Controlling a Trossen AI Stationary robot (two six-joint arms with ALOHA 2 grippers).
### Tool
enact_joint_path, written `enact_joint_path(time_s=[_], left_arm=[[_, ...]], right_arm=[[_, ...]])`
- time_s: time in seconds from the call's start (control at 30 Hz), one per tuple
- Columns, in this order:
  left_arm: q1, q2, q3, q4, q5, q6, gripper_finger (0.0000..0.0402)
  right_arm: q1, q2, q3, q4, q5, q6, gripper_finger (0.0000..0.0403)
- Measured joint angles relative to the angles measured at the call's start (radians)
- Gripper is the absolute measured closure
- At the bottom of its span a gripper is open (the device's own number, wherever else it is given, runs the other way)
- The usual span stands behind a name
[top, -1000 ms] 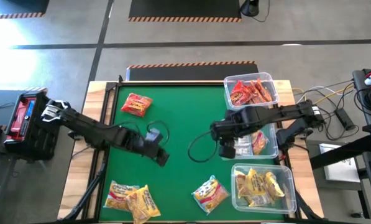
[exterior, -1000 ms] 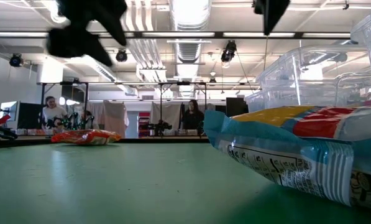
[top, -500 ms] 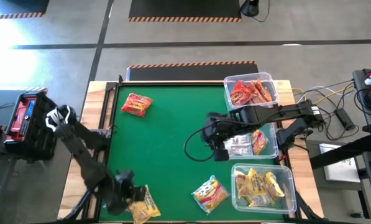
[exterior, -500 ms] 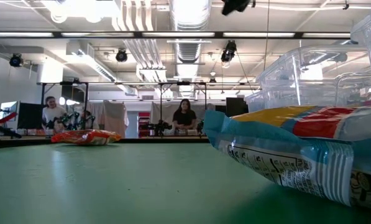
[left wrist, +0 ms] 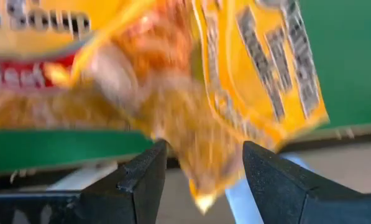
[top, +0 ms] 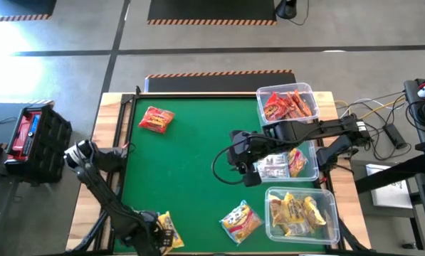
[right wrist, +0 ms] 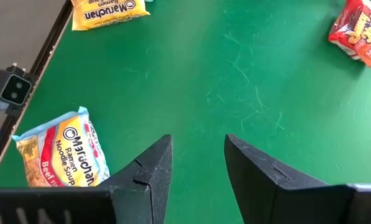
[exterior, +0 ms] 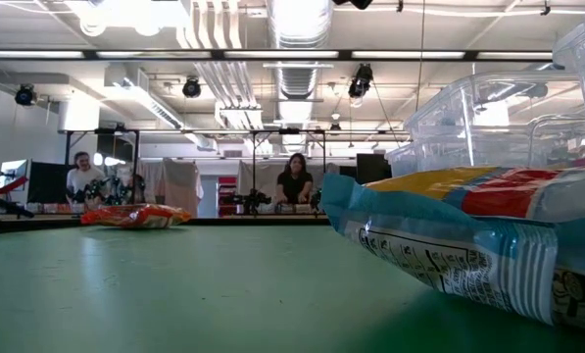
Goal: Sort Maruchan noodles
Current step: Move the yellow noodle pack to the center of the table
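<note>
Green surface (top: 198,156): the left gripper (left wrist: 201,180), fingers spread, sits over the yellow packets (top: 166,231) at the near-left edge. It should straddle one packet only before closing; the right gripper (right wrist: 197,165) hangs spread mid-surface.

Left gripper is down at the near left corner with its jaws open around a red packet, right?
Not quite: the left gripper is at that corner with open jaws, but the left wrist view shows a yellow-orange packet between them, not a red one.

Blue-edged yellow packet (right wrist: 61,155): "Maruchan Ramen Noodle Soup", "Beef". Yellow packet (right wrist: 107,12): "Maruchan", "Ramen". Blurred yellow packet (left wrist: 173,74): "Soup", "Beef". Red packet's (right wrist: 362,31) print illegible.
</note>
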Motion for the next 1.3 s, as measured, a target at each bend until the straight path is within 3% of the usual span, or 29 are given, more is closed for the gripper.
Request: enact_joint_path(time_s=[0.27,0.67,0.77,0.93,1.3], left_arm=[[0.129,0.005,-0.101,0.013,-0.073,0.088,0.0208],[0.488,0.007,-0.144,0.004,-0.341,0.560,0.0208],[0.560,0.005,-0.146,0.026,-0.355,0.676,0.0208],[0.604,-0.028,-0.149,0.107,-0.349,0.863,0.0208],[0.595,-0.215,-0.165,0.055,-0.344,1.020,0.0208]], right_arm=[[0.000,0.000,0.000,-0.008,0.000,0.008,0.0266],[0.000,0.002,-0.004,-0.044,-0.001,0.078,0.0266],[0.000,0.002,-0.027,-0.004,-0.001,0.132,0.0266],[-0.003,0.002,-0.144,0.191,-0.002,0.260,0.0266],[-0.057,0.002,-0.514,0.843,0.011,0.533,0.0266]])
